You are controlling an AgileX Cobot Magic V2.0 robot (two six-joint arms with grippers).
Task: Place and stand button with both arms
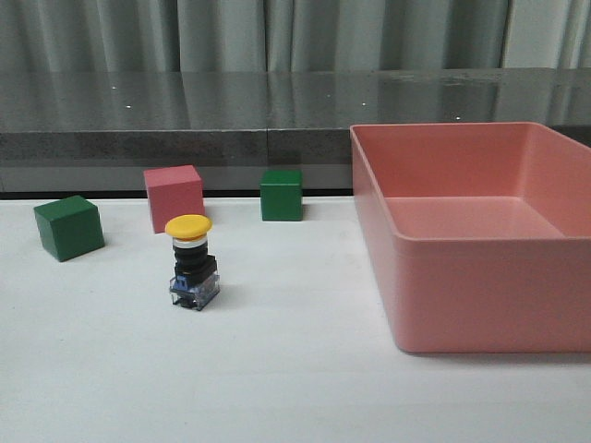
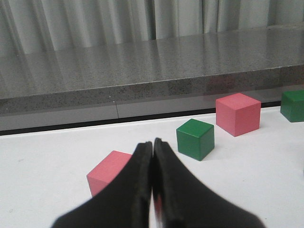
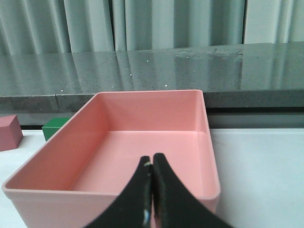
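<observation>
The button (image 1: 192, 261) stands upright on the white table, yellow cap on top, black body and clear-and-blue base below. It shows only in the front view, where neither arm appears. My left gripper (image 2: 153, 142) is shut with nothing between its fingers, well above the table near a pink cube (image 2: 108, 172). My right gripper (image 3: 152, 158) is also shut and empty, hanging in front of the near wall of the pink bin (image 3: 112, 194).
The big pink bin (image 1: 462, 286) fills the table's right side. A green cube (image 1: 68, 227), a pink cube (image 1: 174, 196) and another green cube (image 1: 281, 195) stand behind the button. A dark grey ledge (image 1: 185, 120) runs along the back edge.
</observation>
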